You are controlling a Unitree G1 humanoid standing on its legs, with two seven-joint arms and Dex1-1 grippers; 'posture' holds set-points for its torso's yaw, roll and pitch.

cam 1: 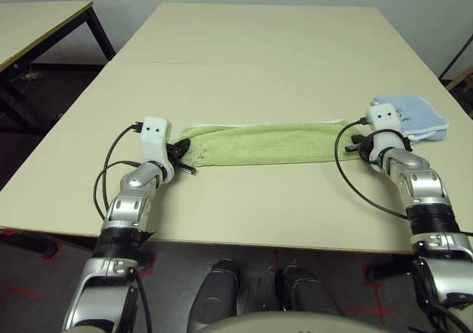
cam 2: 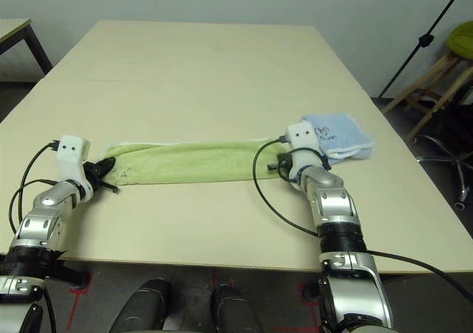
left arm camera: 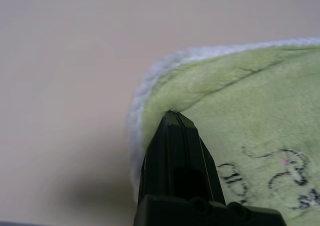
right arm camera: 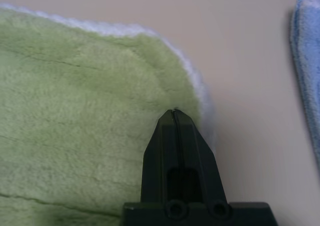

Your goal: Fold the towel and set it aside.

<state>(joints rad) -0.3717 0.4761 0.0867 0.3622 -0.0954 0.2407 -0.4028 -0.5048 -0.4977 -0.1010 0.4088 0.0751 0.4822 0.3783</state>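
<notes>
The towel point(cam 1: 266, 142) is light green and lies as a long narrow strip across the near part of the table point(cam 1: 259, 60). White edging shows along its far side. My left gripper point(cam 1: 179, 153) is at the strip's left end, fingers pressed together on the towel's corner point(left arm camera: 165, 100) beside the dark embroidered logo point(left arm camera: 280, 171). My right gripper point(cam 1: 360, 142) is at the right end, shut on that corner of the towel point(right arm camera: 100, 110), where the cloth puckers at the fingertips.
A folded light blue cloth point(cam 1: 417, 117) lies just right of my right gripper, close to the table's right edge. A second table point(cam 1: 37, 23) stands off to the left. A wooden stool point(cam 2: 451, 67) and a black stand are off to the right.
</notes>
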